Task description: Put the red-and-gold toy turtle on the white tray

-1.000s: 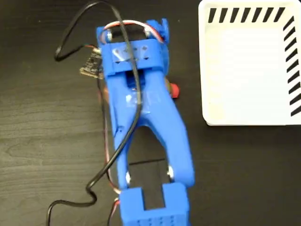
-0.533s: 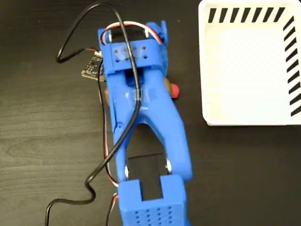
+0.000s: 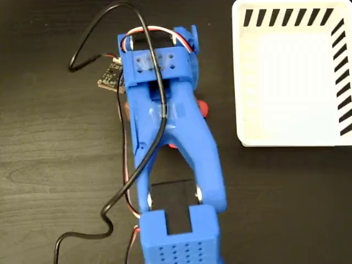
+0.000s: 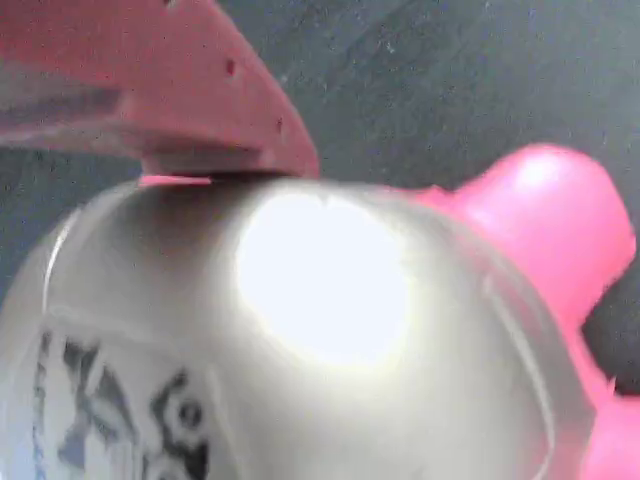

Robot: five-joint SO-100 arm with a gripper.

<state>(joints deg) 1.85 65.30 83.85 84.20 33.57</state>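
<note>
Glossy domed shell, one red-and-gold toy turtle under the arm; one flat white tray right of it; claw state unclear.

No legible text, brand, or number in either view. Wrist view: the red-and-gold toy turtle carries a black printed mark at the lower left of the frame, on its shiny shell; too blurred and cropped to read. Fixed view: the white tray at the upper right bears black diagonal stripes along its top and right edges, a pattern only, no characters.
</note>
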